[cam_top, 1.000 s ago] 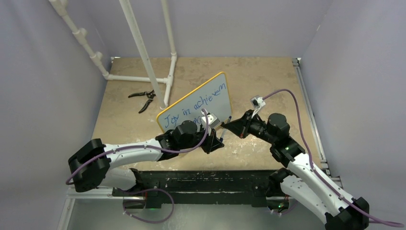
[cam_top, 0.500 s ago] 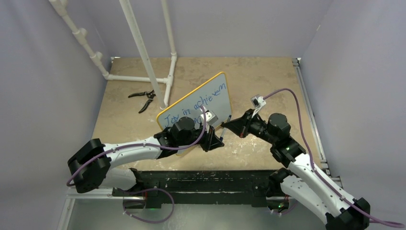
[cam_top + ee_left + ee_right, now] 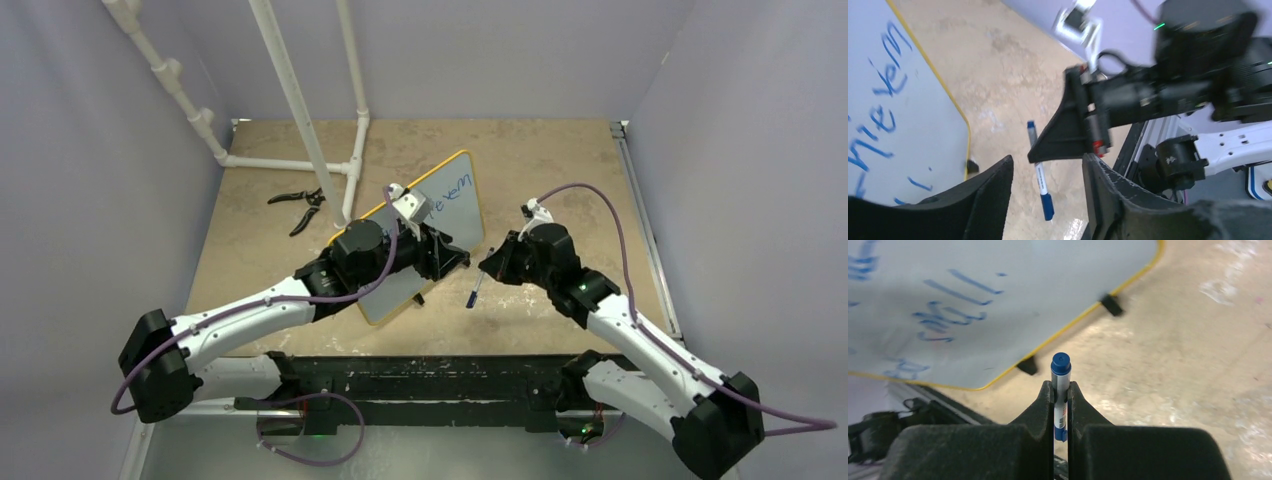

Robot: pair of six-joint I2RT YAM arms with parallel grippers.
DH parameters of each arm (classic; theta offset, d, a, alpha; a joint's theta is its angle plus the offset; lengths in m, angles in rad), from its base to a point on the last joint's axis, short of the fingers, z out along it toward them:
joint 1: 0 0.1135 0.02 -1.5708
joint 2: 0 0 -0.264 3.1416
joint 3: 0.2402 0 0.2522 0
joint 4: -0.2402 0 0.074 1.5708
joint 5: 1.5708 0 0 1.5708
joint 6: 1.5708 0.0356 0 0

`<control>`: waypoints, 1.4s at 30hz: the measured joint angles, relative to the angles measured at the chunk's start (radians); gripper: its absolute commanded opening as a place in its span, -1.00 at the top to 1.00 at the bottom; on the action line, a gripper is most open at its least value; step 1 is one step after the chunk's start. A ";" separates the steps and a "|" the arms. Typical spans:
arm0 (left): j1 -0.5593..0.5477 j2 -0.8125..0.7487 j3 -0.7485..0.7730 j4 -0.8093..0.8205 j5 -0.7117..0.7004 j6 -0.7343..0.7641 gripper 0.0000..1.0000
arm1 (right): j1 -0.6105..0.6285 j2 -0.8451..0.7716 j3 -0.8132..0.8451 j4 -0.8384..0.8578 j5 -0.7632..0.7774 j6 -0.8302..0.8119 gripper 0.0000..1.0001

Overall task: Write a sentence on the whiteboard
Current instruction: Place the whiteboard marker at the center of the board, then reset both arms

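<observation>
White arms, blk fingers, purple cables

Pale lavender walls, mottled beige tabletop, white pipe frame at back left

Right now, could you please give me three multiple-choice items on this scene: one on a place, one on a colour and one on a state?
1. Where on the table do the pliers lie?
A. at its right edge
B. at the left, by the white pipe frame
C. at the near edge, between the arm bases

2. What colour is the writing on the whiteboard?
A. blue
B. red
C. green

3. How is the right claw?
A. open and empty
B. shut on a marker
C. shut on the pliers

Answers: B, the top view shows the pliers on the tabletop left of the pipes. A, the strokes in the right wrist view are blue. B, its fingers pinch the blue-capped marker.
</observation>
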 measured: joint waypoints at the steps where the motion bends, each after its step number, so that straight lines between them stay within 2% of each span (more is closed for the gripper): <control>1: 0.000 -0.011 0.016 -0.011 -0.004 0.008 -0.21 | -0.015 0.031 -0.001 -0.010 0.011 0.000 1.00; 3: 0.000 -0.027 0.055 -0.037 -0.010 0.021 -0.31 | -0.051 0.071 -0.006 -0.011 0.016 -0.001 0.98; 6: 0.000 -0.028 0.126 -0.103 -0.020 0.047 -0.45 | -0.114 0.122 -0.016 0.006 0.024 -0.009 0.70; 11: 0.020 -0.014 0.275 -0.249 -0.058 0.091 -0.52 | -0.167 0.203 -0.031 0.052 0.052 -0.026 -0.03; 14: 0.089 -0.002 0.345 -0.312 -0.069 0.107 -0.53 | -0.197 0.231 -0.035 0.066 0.073 -0.043 -0.49; 19: 0.274 0.001 0.377 -0.388 -0.080 0.113 -0.57 | -0.263 0.225 -0.035 0.080 0.098 -0.074 -0.94; 25: 0.491 -0.015 0.407 -0.499 -0.122 0.114 -0.62 | -0.335 0.154 0.013 0.037 0.146 -0.122 -0.97; 30: 0.608 -0.081 0.415 -0.561 -0.257 0.126 -0.64 | -0.364 0.034 0.083 0.024 0.196 -0.173 -0.97; 33: 0.631 -0.174 0.352 -0.556 -0.390 0.148 -0.67 | -0.367 -0.069 0.092 0.041 0.207 -0.215 -0.97; 36: 0.632 -0.308 0.227 -0.534 -0.514 0.175 -0.82 | -0.367 -0.185 0.087 0.075 0.204 -0.253 -0.97; 42: 0.632 -0.544 0.002 -0.550 -0.659 0.192 -0.91 | -0.369 -0.392 0.025 0.177 0.206 -0.299 -0.97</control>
